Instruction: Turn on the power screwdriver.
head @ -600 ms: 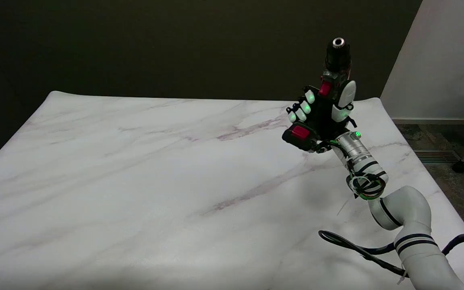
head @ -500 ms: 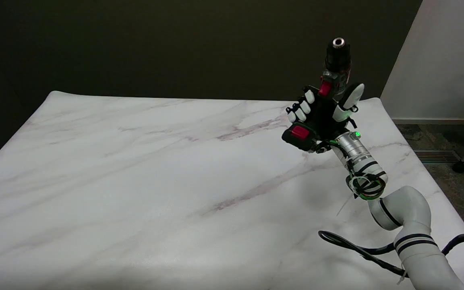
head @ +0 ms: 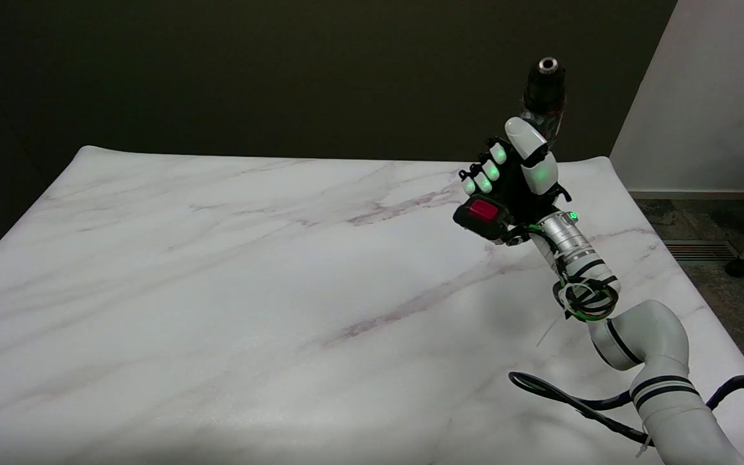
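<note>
While gripped by the right hand [head: 515, 184], the black power screwdriver [head: 543, 87] points upward.

Dim room, dark backdrop, soft overhead light on pale table [head: 217, 271], faint shadows, sharp focus

The power screwdriver [head: 542, 90] was black with red patches. The hand [head: 514, 177] was black and white, its fingertips [head: 490, 170] glowing green. The counter [head: 249, 278] was white marble with grey-purple veins.
</note>
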Tool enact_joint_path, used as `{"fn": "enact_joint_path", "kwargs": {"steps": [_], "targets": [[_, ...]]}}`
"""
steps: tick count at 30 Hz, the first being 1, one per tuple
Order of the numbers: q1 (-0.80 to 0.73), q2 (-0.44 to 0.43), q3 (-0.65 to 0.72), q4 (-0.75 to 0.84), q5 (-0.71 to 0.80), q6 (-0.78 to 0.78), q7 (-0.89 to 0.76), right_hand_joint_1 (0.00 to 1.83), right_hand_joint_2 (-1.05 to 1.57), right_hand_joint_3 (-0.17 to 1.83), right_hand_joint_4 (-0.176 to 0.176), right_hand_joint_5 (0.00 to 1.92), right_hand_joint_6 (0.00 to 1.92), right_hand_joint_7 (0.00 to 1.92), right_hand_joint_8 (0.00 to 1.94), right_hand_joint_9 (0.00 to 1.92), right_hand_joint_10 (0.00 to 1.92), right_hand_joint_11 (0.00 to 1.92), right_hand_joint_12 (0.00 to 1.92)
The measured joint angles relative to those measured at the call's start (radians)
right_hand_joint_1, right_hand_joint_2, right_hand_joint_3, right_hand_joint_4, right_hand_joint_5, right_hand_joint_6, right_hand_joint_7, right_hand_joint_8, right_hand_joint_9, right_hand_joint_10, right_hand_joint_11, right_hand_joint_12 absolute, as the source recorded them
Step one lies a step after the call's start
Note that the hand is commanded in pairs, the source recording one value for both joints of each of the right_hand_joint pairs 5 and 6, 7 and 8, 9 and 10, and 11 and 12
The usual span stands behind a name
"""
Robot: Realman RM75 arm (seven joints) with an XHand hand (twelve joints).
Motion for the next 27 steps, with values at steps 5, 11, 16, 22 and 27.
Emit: {"fn": "enact_joint_path", "kwargs": {"steps": [5,11,16,22,27], "targets": [[0.000,-0.001,-0.005,-0.002,0.015,0.000,0.000,0.76,1.57,1.40,0.039,1.92,1.92,1.92,1.92,1.92,1.92,1.92,1.92],[0.000,-0.001,-0.008,-0.005,0.025,0.000,0.000,0.70,0.55,0.65,0.020,1.92,1.92,1.92,1.92,1.92,1.92,1.92,1.92],[0.000,-0.001,-0.011,-0.008,0.029,-0.003,0.000,0.72,0.31,0.22,0.019,1.92,1.92,1.92,1.92,1.92,1.92,1.92,1.92],[0.002,-0.001,-0.013,-0.010,0.032,-0.004,0.000,0.85,0.30,0.29,0.093,1.92,1.92,1.92,1.92,1.92,1.92,1.92,1.92],[0.003,-0.001,-0.014,-0.012,0.032,-0.007,0.000,0.99,0.66,0.67,0.032,1.92,1.92,1.92,1.92,1.92,1.92,1.92,1.92]]}}
